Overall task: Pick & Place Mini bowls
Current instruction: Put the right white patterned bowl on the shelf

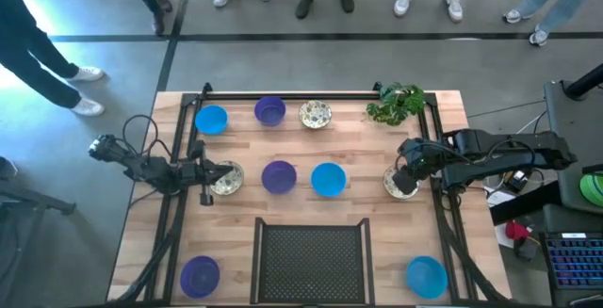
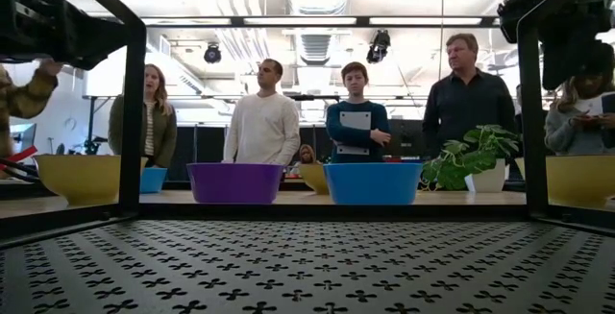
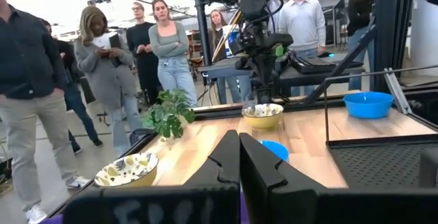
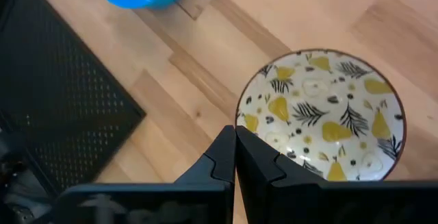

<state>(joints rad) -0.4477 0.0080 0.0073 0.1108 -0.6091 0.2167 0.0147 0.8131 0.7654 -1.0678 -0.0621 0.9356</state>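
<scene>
Nine mini bowls stand upright on the wooden table. At the far edge are a blue bowl (image 1: 211, 120), a purple bowl (image 1: 270, 111) and a patterned cream bowl (image 1: 316, 114). The middle row has a cream bowl (image 1: 227, 179), a purple one (image 1: 279, 177), a blue one (image 1: 328, 180) and another cream one (image 1: 399, 183). Near the front corners are a purple bowl (image 1: 200, 276) and a blue bowl (image 1: 426, 276).

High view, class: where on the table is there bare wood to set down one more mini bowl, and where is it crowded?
Bare wood lies between the black mesh tray and the purple corner bowl, likewise between the tray and the blue corner bowl. More lies between the back patterned bowl and the plant. The middle row is crowded: purple bowl beside blue bowl.
</scene>
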